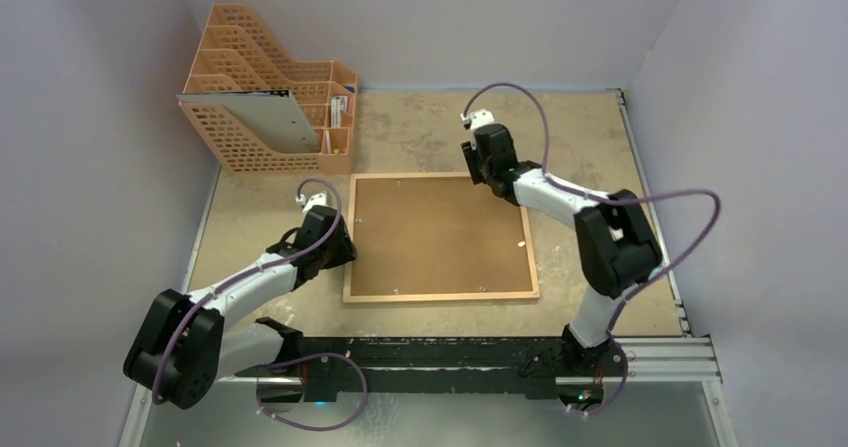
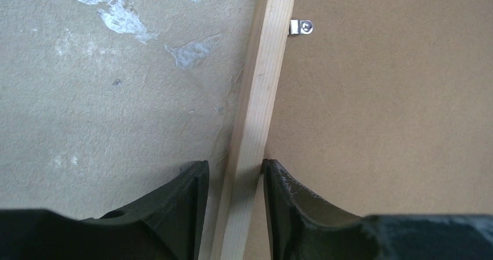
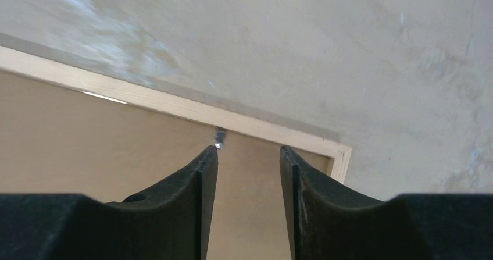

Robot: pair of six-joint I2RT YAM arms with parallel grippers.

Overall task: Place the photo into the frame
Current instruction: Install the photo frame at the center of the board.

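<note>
**A:** Frame, position?

**B:** Frame [image 1: 440, 294] lies flat on the table [image 1: 420, 137], about centre, between the two arms, back side up. Brown backing [image 1: 440, 232] fills the opening, set inside the wooden rails.

**A:** Photo?

**B:** Not seen in any view. The backing covers the whole opening, so I cannot tell what lies under it.

**A:** Left gripper?

**B:** Left gripper [image 2: 234, 166] is low at the frame's left rail, toward the near half. Jaws are apart and astride the rail, one finger outside over bare table, the other inside over the backing. The inner finger [image 2: 290, 213] looks to meet the rail's edge. The outer one has a sliver of shadow between it and the wood, so there is no clamp on the rail. Farther along, a silver clip [image 2: 301, 27] sits on the backing, hard against the rail's inner edge.

**A:** Right gripper?

**B:** Right gripper [image 3: 249, 149] is at the frame's far right corner, over the backing just inside the far rail. Jaws are apart with nothing between them. The tips do not touch the backing. A second clip [image 3: 220, 136] sits at the far rail, just ahead of the left-hand fingertip in the wrist view.

**A:** Surroundings?

**B:** Orange rack [image 1: 215, 132] stands at the far left corner of the table, close to the frame. A pale sheet [image 1: 270, 117] leans in its front slot. The table surface is scuffed, with pale worn patches beside the left rail.
</note>
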